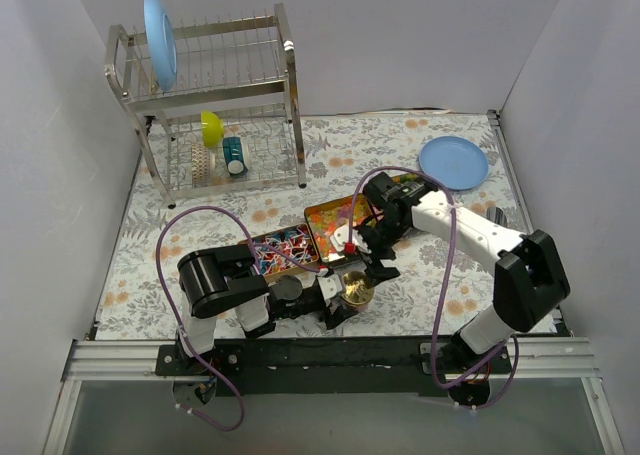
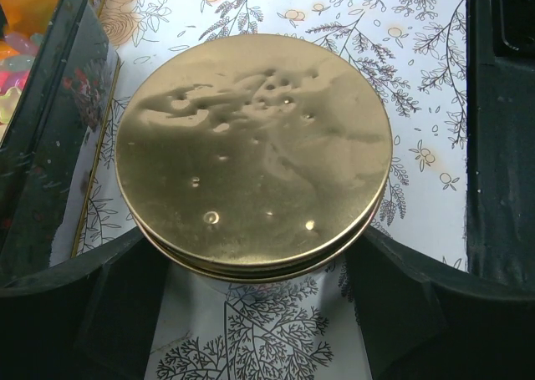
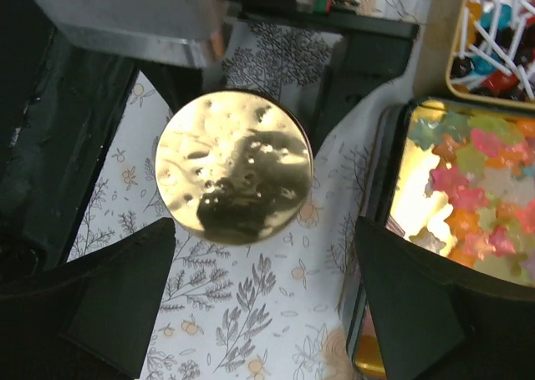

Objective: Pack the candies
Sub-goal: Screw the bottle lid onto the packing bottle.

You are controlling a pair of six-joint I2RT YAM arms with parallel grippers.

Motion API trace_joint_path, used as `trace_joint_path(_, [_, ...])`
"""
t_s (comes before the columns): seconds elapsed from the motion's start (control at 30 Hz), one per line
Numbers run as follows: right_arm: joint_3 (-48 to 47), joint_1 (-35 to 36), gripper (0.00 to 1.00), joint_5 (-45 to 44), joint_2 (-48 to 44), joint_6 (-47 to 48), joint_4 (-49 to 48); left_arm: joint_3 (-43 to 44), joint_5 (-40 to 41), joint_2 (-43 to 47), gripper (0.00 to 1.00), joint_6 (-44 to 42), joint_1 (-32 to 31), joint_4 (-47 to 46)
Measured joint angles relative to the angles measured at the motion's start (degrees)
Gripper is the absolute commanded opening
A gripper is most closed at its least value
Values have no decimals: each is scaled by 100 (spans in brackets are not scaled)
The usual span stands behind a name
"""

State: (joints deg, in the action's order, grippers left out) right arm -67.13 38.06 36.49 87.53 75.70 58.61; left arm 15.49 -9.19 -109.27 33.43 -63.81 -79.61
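Observation:
The candies (image 3: 481, 192) are star-shaped lumps in pink, orange, yellow and green. They lie in an open rectangular tin (image 1: 330, 218), whose dark wall also shows in the left wrist view (image 2: 50, 129) with candies (image 2: 12, 71) behind it. A clear jar with a round gold lid on stands in front of it. My left gripper (image 2: 255, 238) is shut on the near sides of the round jar (image 2: 251, 146). My right gripper (image 3: 266, 230) is open and empty, hovering just above and beside the round jar (image 3: 234, 167), next to the candy tin.
A second open tin (image 1: 280, 247) holds coloured sweets on white sticks. A blue plate (image 1: 453, 162) lies at the back right. A metal dish rack (image 1: 215, 105) with a blue plate, a yellow bowl and cups stands at the back left.

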Motion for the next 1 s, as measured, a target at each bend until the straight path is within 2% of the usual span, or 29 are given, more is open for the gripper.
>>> trace_joint_path(0.2, [-111,420,95,107,525,376,367,0,28,0,0,17,0,2])
trace_joint_path(0.53, [26,481,93,55,481,675,625,0,74,-2,0,116,101,2])
trace_joint_path(0.77, [170,481,95,-9,127,326,339,0,48,-2,0,111,131,4])
trace_joint_path(1.0, [-13,533,96,39,190,-59,-164,2,13,-4,0,107,146,7])
